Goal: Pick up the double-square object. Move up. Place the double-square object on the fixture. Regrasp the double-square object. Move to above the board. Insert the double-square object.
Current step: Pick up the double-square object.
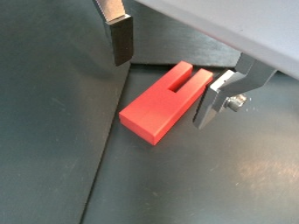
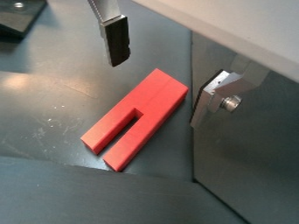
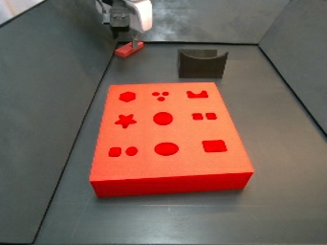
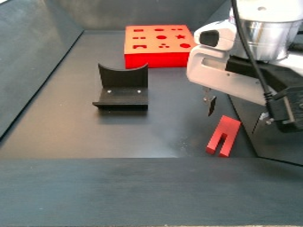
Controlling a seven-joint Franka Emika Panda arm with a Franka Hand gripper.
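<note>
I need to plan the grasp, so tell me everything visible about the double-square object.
The double-square object is a small, elongated red block, plastic-looking, with a slot cut into one end. It lies flat on the dark floor, far from the board. The gripper hangs open above it, one finger on each side; neither appears to touch it.

Red double-square object (image 1: 163,103) — silver gripper (image 1: 163,68).
</note>
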